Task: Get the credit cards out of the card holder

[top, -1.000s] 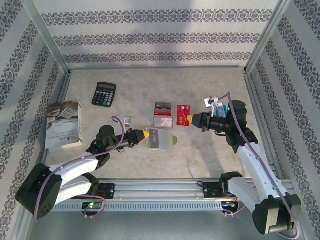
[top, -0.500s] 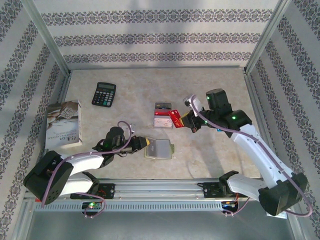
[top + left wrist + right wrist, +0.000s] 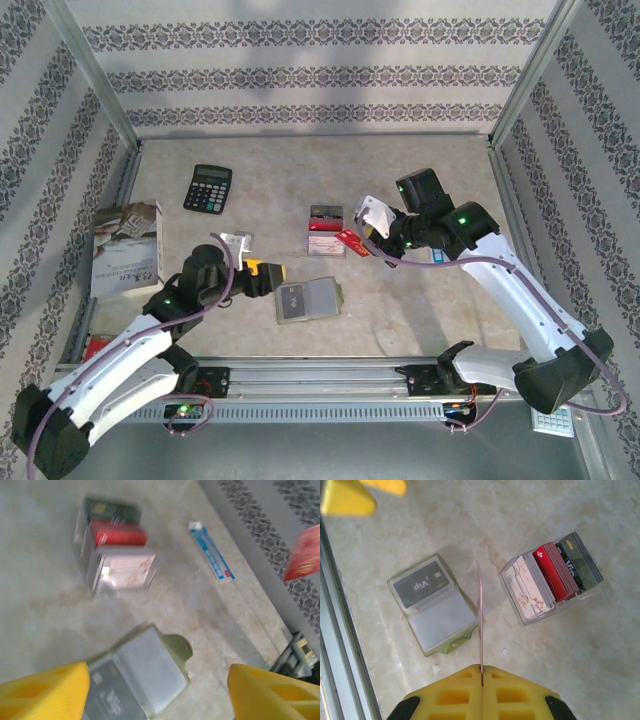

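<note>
Marble tabletop, card holder, Vip card

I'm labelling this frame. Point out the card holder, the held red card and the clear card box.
card holder [image 3: 442, 617], right wrist view, on its grey pocket lining.
red card [image 3: 306, 555], left wrist view, middle of its face.
clear card box [image 3: 512, 592], right wrist view, on its left wall.

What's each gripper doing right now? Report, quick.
Left gripper: open, holding nothing, beside the card holder.
Right gripper: shut on a red credit card.
</note>
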You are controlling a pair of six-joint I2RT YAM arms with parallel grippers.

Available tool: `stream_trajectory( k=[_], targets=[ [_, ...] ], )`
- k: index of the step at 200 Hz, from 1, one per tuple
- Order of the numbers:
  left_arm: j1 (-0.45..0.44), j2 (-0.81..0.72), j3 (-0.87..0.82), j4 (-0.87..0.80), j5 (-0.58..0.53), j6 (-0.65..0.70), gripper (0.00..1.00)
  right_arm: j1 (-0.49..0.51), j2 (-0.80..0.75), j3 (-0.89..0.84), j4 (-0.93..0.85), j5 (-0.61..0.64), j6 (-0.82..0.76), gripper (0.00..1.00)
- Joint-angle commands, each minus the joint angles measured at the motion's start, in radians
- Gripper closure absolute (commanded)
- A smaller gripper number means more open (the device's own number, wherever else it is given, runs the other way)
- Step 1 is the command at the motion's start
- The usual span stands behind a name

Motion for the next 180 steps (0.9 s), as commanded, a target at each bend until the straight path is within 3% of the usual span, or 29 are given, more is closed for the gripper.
stream_trajectory(
  k=[1,39,67,84,127,180],
  targets=[
    [-0.001,0.003,0.088,-0.095,0.125,0.301,0.39,0.032,0.008,0.058,-0.104,0.043,-0.109,1.00],
    [-0.006,0.081,0.153,0.010,0.393,0.509,0.41,0.103,0.025,0.097,-0.201,0.142,-0.162,1.00],
    [-0.022,0.111,0.160,0.086,0.480,0.670,0.36,0.171,0.014,0.099,-0.221,0.198,-0.198,1.00],
    [-0.034,0.123,0.145,0.195,0.515,0.699,0.33,0.208,0.012,0.109,-0.229,0.225,-0.215,1.00],
    [-0.106,0.212,0.192,0.235,0.547,0.766,0.41,0.293,0.033,0.132,-0.234,0.263,-0.225,1.00],
    [-0.180,0.286,0.217,0.277,0.475,0.814,0.46,0.338,0.062,0.164,-0.223,0.229,-0.223,1.00]
  ],
)
